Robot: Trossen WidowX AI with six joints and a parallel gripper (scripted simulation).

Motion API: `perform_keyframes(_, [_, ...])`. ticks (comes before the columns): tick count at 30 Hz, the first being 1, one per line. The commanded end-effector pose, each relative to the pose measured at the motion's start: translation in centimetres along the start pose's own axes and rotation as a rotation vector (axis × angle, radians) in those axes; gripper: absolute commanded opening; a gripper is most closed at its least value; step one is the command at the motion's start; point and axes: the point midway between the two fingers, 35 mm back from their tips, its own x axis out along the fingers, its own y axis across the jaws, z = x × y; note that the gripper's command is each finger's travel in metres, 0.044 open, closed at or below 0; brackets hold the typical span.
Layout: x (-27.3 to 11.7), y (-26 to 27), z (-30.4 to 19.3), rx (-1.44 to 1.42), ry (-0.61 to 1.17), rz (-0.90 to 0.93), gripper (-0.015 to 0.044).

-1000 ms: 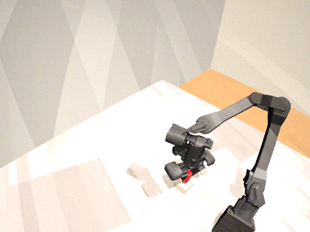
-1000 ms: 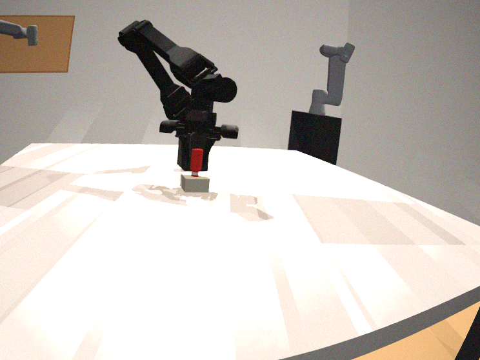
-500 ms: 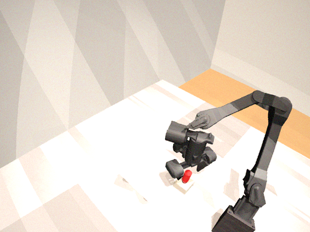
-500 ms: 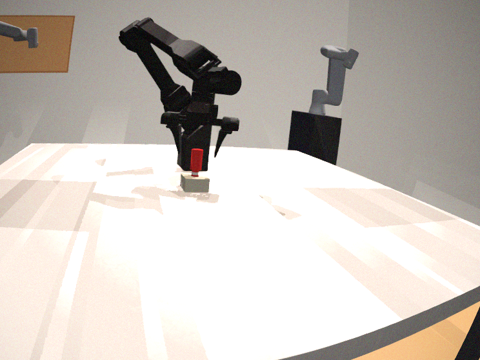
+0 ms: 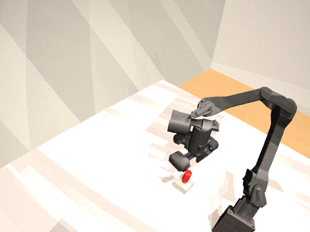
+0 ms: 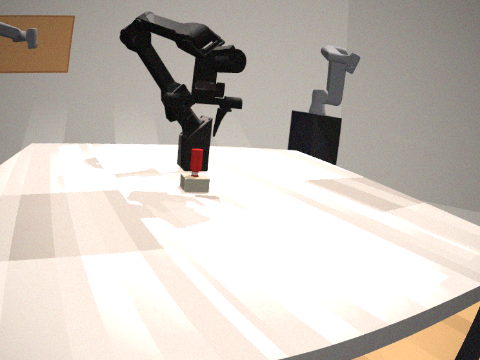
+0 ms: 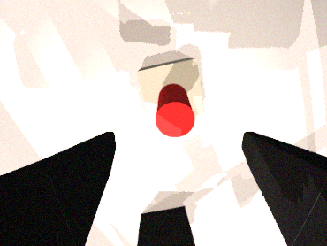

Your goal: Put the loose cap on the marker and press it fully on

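Note:
The red cap (image 5: 187, 175) (image 6: 197, 159) (image 7: 175, 119) stands upright on the marker. A short white band of the marker (image 6: 195, 173) shows below the cap, just above the holder block; the rest of the marker is hidden. The pale holder block (image 5: 181, 187) (image 6: 197, 184) (image 7: 149, 83) sits on the table. My gripper (image 5: 190, 166) (image 7: 179, 139) is open and empty, above the cap and clear of it. In the wrist view its fingers stand wide apart, with the cap's top between and slightly beyond the tips. One finger shows plainly in the exterior view.
The arm's dark base (image 5: 233, 227) (image 6: 193, 149) stands on the white table (image 5: 92, 177) (image 6: 290, 251) near the holder block. A grey arm (image 6: 335, 83) on a black stand (image 6: 313, 135) is in the background. Shadows cross the table.

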Motion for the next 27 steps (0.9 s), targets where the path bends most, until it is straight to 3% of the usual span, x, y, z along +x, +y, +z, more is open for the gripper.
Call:
perform_keyframes(1, [0.45, 0.03, -0.28, -0.217, 0.001, -0.002, 0.023])
perform_keyframes(10, [0.45, 0.03, -0.28, -0.217, 0.001, -0.002, 0.0])
perform_keyframes(27, [0.82, 0.03, -0.28, -0.217, 0.0, -0.002, 0.0])
